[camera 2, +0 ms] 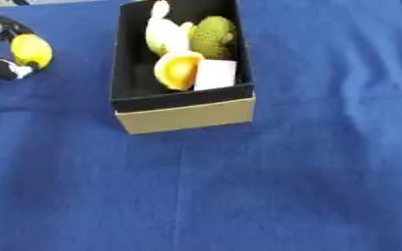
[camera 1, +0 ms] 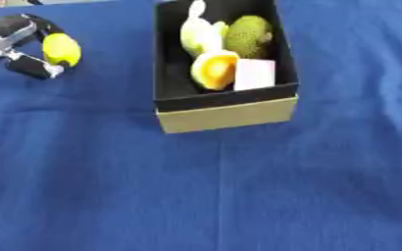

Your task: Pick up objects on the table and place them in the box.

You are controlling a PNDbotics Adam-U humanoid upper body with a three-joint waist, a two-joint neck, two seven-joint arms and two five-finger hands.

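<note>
Left eye view, left hand point(camera 1: 20, 46) curled round yellow fruit point(camera 1: 61, 50), right eye view crops it, box point(camera 1: 226, 115) beside.

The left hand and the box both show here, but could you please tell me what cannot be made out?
- Left hand: wrist and arm cut off by the left edge, both views.
- Yellow object: far side hidden by curled fingers.
- Box: floor near the front hidden by its wall.
- Right hand: in neither view.

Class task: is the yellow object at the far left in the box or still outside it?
Outside. The yellow object sits between the left hand's curled fingers, left of the box.
</note>
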